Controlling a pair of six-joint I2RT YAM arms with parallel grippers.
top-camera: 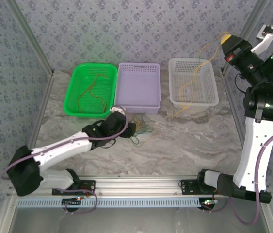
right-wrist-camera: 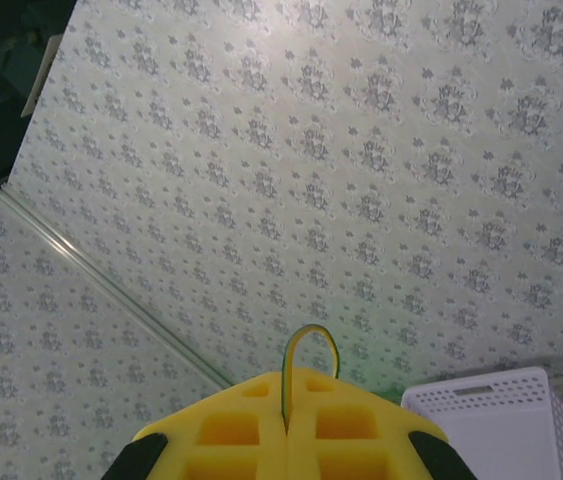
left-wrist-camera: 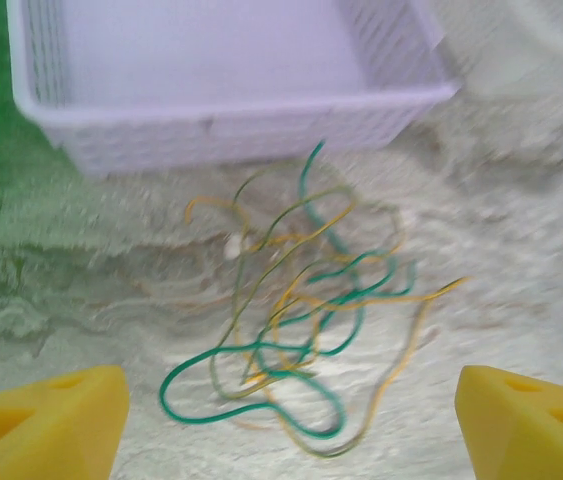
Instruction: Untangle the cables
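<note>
Three baskets (top-camera: 138, 104) line the worktop's (top-camera: 184, 141) far edge, top view; high right gripper (top-camera: 226, 38) pinches a yellow cable (top-camera: 194, 80) trailing into the white one. Left wrist: left gripper (left-wrist-camera: 291, 420) wide before cable tangle (left-wrist-camera: 301, 310), open worktop around. Right wrist: yellow cable's loop clamped.

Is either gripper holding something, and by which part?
The right gripper is shut on a yellow cable, pinching a bend so a small loop sticks out; the rest hangs toward the white basket. The left gripper is open and holds nothing.
</note>
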